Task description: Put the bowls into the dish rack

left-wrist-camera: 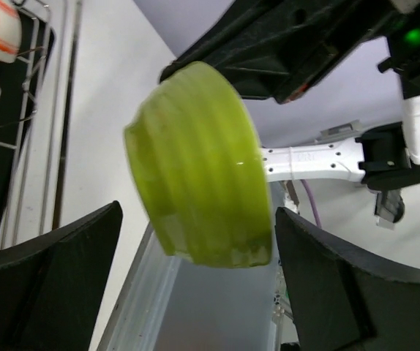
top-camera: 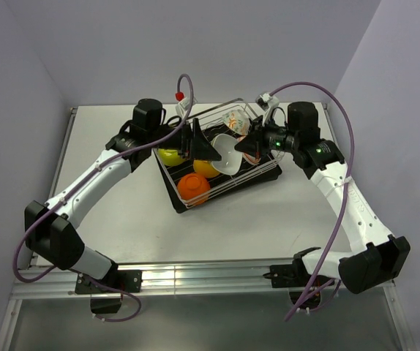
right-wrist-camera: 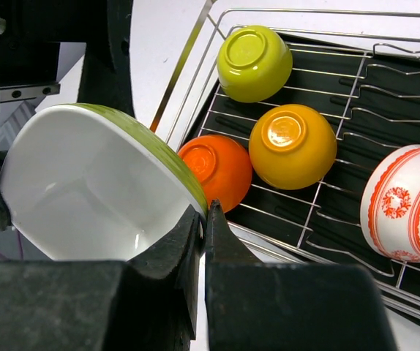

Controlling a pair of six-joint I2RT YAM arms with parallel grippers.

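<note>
We see the right gripper (right-wrist-camera: pixel 204 219) clamped tight on the rim of the green bowl (right-wrist-camera: pixel 85 183) (white inside), holding it tilted above the dish rack (right-wrist-camera: pixel 342 95). The left gripper (left-wrist-camera: pixel 195 219) stands spread wide, with the bowl between its fingers but not pinched. Down in the rack lie a lime bowl (right-wrist-camera: pixel 254 62), a yellow bowl (right-wrist-camera: pixel 292 146), an orange bowl (right-wrist-camera: pixel 216 170) and a red-patterned bowl (right-wrist-camera: pixel 407 205). Underneath, we have a pale grey table (top-camera: pixel 232 227), and lilac walls (top-camera: pixel 195 44) close us in.

dish rack (right-wrist-camera: pixel 385 95) on table (top-camera: pixel 217 234) | five bowls (top-camera: pixel 193 186) inside | sixth bowl (top-camera: pixel 228 155) raised at rack's edge
</note>
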